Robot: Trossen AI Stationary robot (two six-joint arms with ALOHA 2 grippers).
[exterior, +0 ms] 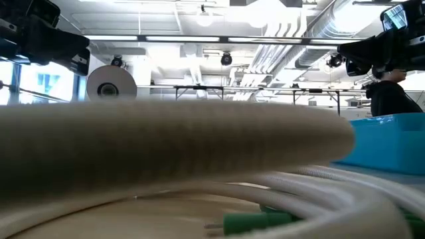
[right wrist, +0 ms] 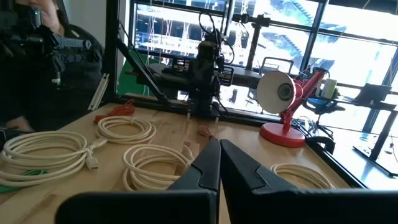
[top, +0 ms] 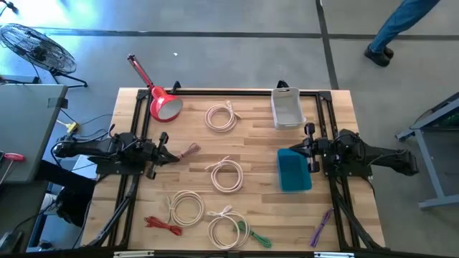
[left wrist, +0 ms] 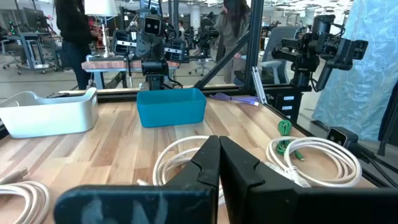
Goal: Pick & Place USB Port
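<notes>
Several coiled white USB cables lie flat on the wooden table: one (top: 221, 117) near the far edge, one (top: 227, 174) in the middle, two (top: 186, 208) (top: 226, 229) near the near edge. A small reddish-brown cable (top: 190, 150) lies just ahead of my left gripper (top: 171, 155), which is shut and hovers at the table's left side. My right gripper (top: 297, 151) is shut and hovers at the far edge of the blue bin (top: 294, 172). In the wrist views both pairs of fingers (left wrist: 219, 163) (right wrist: 219, 163) are closed on nothing.
A white bin (top: 287, 107) and a red desk lamp (top: 163, 104) stand near the far edge. Red (top: 163, 226), green (top: 256, 236) and purple (top: 320, 228) cables lie near the near edge. A white coil (exterior: 172, 143) fills most of the low view. A person's legs (top: 398, 25) show beyond the table.
</notes>
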